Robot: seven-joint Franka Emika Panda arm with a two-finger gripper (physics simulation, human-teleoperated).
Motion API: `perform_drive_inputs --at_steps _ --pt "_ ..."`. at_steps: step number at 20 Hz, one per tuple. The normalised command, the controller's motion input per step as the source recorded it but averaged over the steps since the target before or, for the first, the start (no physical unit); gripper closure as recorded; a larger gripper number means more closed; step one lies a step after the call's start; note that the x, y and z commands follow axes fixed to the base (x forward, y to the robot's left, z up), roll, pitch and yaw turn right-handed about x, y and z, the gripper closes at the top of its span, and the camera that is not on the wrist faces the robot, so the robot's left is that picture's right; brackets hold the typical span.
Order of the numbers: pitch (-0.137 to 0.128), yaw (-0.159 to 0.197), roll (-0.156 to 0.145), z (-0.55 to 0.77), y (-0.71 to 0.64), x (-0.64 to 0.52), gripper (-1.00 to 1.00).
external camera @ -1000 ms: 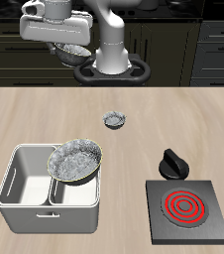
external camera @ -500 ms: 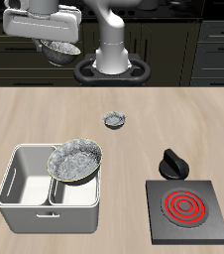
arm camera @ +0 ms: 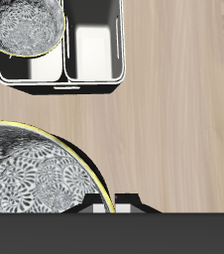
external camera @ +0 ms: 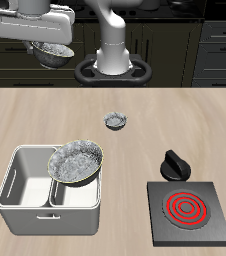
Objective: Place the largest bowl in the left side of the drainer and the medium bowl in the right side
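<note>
The drainer (external camera: 45,215) stands near the table's front edge, a pale tub with two compartments. The largest bowl (external camera: 75,162) lies tilted in its right side, leaning on the centre wall; the other compartment is empty. High above the table's back edge, my gripper (external camera: 52,42) is shut on the medium bowl (external camera: 55,50), which hangs under it. In the wrist view the medium bowl (arm camera: 35,174) fills the near field, and the drainer (arm camera: 94,69) with the largest bowl (arm camera: 20,25) shows far beneath.
A tiny grey bowl (external camera: 115,121) sits mid-table. A black stove plate (external camera: 188,210) with a red coil lies beside the drainer, with a black knob-like object (external camera: 174,163) just behind it. The robot base (external camera: 112,60) stands at the back.
My gripper has carried the medium bowl sideways, away from the robot base, and slightly higher. Nothing on the table has moved.
</note>
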Motion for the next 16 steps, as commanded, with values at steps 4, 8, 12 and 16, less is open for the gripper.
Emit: perform_drive_inputs --at_steps 4,8,12,16 --pt "0.004 0.07 0.0 0.0 0.09 0.32 1.0" --pt "-0.003 -0.038 -0.026 0.11 -0.06 0.42 1.0" --pt "0.004 0.013 -0.01 0.02 0.03 0.3 1.0" --pt "0.02 -0.01 0.001 -0.03 0.03 0.47 1.0"
